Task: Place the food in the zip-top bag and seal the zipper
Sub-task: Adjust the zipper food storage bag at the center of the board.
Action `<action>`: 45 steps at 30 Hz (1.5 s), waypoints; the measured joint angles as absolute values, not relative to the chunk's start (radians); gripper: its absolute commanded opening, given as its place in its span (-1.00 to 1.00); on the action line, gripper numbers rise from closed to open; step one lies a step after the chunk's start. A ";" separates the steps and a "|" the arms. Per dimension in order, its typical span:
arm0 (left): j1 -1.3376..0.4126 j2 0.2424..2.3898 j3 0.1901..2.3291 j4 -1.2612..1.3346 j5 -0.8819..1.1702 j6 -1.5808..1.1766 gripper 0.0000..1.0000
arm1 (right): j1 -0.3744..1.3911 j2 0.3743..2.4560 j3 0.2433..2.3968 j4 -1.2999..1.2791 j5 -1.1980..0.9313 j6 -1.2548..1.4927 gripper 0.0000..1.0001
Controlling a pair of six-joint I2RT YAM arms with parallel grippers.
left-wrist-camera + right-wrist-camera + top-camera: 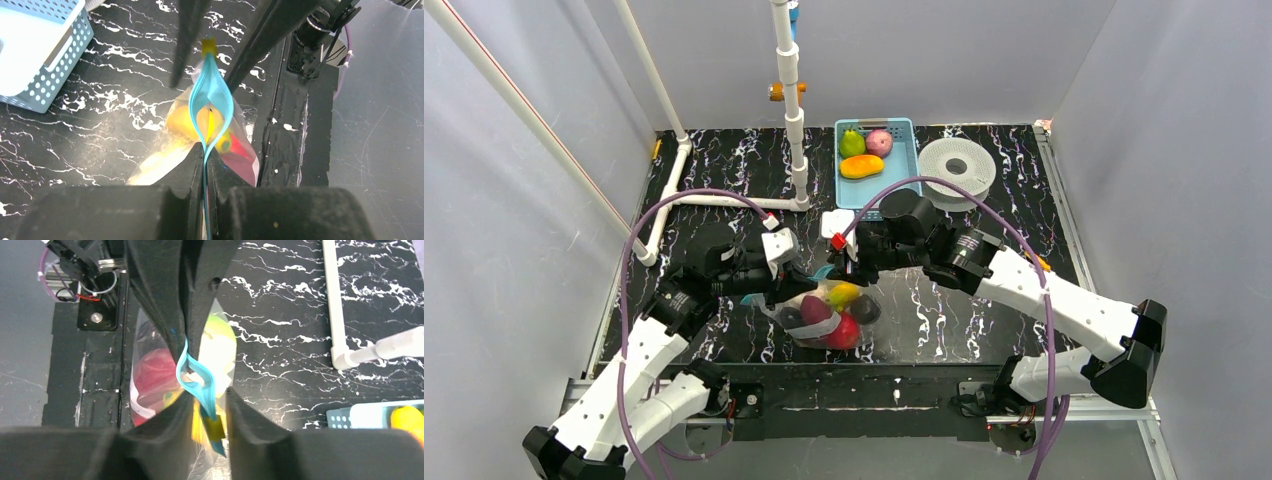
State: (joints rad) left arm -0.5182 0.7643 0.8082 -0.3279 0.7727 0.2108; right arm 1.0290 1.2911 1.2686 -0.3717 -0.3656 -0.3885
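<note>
**Zip-top bag [824,318] held by its zipper [209,75] in the left gripper, near the front of the tabletop [724,165].**

Left: the left gripper [205,152] is closed on the pale-blue zipper, with the strip pinched flat between its fingers. Centre: the clear, crinkled bag lies on the black marbled tabletop between the grippers. Red, yellow and dark pieces of food [846,331] show through the plastic. The zipper stands on edge, its two tracks parted into a lens-shaped gap midway and joined at both ends, and a small yellow tab [208,46] marks one end. Right: the right gripper [210,427] has its jaws apart on either side of the tabbed end, not clamped on it. Behind it stands a light-blue basket [894,190] of fruit [861,166], then a white spool [957,166].
</note>
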 measured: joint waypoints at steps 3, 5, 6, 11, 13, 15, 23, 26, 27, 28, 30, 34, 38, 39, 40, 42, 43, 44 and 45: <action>-0.518 0.757 0.789 -0.332 0.758 0.211 -1.00 | 1.029 1.286 1.269 -0.371 -0.340 -0.356 0.20; -0.518 0.738 0.762 -0.329 0.742 0.211 -1.00 | 1.026 1.266 1.261 -0.362 -0.332 -0.326 0.35; -0.518 0.725 0.754 -0.330 0.736 0.210 -1.00 | 1.020 1.246 1.248 -0.354 -0.337 -0.313 0.45; -0.518 0.630 0.685 -0.285 0.709 0.186 -1.00 | 0.957 1.130 1.106 -0.247 -0.445 -0.218 0.57; -0.518 0.596 0.658 -0.255 0.710 0.167 -1.00 | 0.901 1.092 1.014 -0.152 -0.530 -0.142 0.61; -0.518 0.574 0.635 -0.234 0.713 0.147 -1.00 | 0.863 1.081 0.952 -0.080 -0.595 -0.086 0.61; -0.518 0.573 0.628 -0.209 0.728 0.118 -1.00 | 0.831 1.181 0.940 0.070 -0.786 0.056 0.40; -0.518 0.572 0.628 -0.208 0.730 0.111 -1.00 | 0.812 1.220 0.948 0.109 -0.860 0.106 0.13; -0.518 0.572 0.628 -0.208 0.730 0.111 -1.00 | 0.809 1.231 0.954 0.115 -0.876 0.114 0.08; -0.518 0.572 0.628 -0.209 0.730 0.111 -1.00 | 0.806 1.248 0.963 0.123 -0.896 0.130 -0.01; -0.518 0.570 0.628 -0.209 0.730 0.111 -1.00 | 0.804 1.277 0.977 0.136 -0.928 0.152 -0.34; -0.518 0.568 0.628 -0.208 0.730 0.110 -1.00 | 0.805 1.298 0.981 0.151 -0.953 0.184 -0.43; -0.518 0.571 0.627 -0.208 0.729 0.111 -1.00 | 0.802 1.310 0.986 0.158 -0.961 0.196 -0.21; -0.518 0.573 0.627 -0.208 0.729 0.110 -1.00 | 0.799 1.310 0.986 0.160 -0.962 0.196 -0.29; -0.518 0.575 0.627 -0.207 0.729 0.110 -1.00 | 0.796 1.310 0.986 0.162 -0.964 0.196 -0.34; -0.518 0.582 0.627 -0.204 0.728 0.110 -1.00 | 0.786 1.310 0.985 0.171 -0.969 0.203 -0.34; -0.518 0.585 0.627 -0.202 0.727 0.111 -1.00 | 0.782 1.310 0.984 0.178 -0.970 0.206 -0.31; -0.518 0.588 0.627 -0.201 0.725 0.111 -1.00 | 0.778 1.310 0.984 0.184 -0.971 0.207 -0.21; -0.518 0.590 0.627 -0.200 0.724 0.110 -1.00 | 0.774 1.310 0.983 0.189 -0.972 0.208 -0.15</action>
